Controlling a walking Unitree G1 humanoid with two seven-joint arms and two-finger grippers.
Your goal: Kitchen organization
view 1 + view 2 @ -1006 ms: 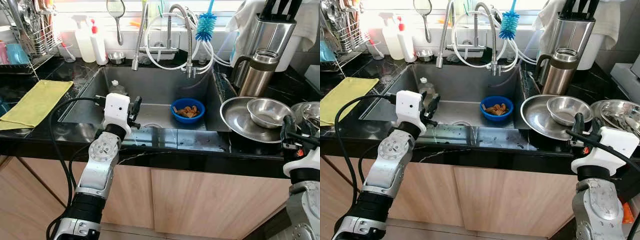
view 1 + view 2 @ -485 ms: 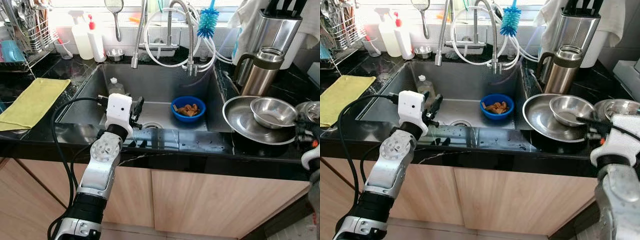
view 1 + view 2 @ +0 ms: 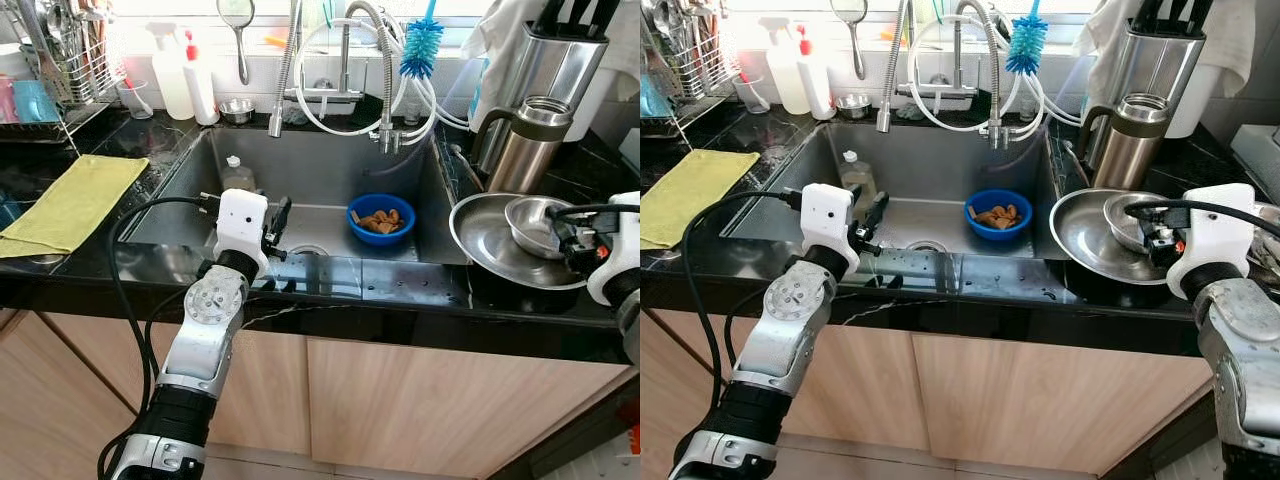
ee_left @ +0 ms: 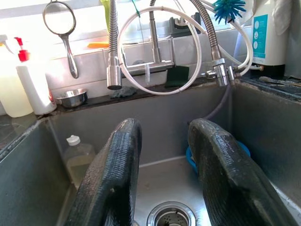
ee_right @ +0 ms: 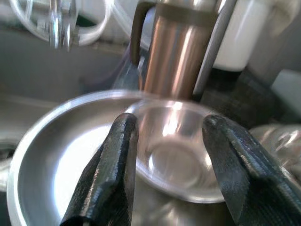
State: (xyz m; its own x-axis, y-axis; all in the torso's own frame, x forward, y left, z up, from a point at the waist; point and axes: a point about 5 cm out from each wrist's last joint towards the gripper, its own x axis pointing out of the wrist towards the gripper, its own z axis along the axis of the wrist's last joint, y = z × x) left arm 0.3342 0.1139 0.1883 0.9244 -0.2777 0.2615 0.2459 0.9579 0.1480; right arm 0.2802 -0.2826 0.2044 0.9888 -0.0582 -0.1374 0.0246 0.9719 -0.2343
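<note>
Stainless steel sink basin (image 3: 330, 180), the landmark: inside it, toward its right side, sits a round blue plastic bowl (image 3: 381, 219) holding brown scraps, with a small clear plastic bottle (image 3: 236, 176) against its left wall. On the black counter just right of the sink, a small shiny steel bowl (image 3: 1132, 219) rests inside a wide shallow steel pan (image 3: 1085, 238), stacked as if awaiting sorting. The right gripper (image 5: 171, 155) hovers at this small bowl, fingers spread either side of its near rim, gripping nothing, probably lined up to lift it. The left gripper (image 4: 164, 179) waits over the sink's front edge, fingers parted and empty, pointing level toward the sink's back wall.
</note>
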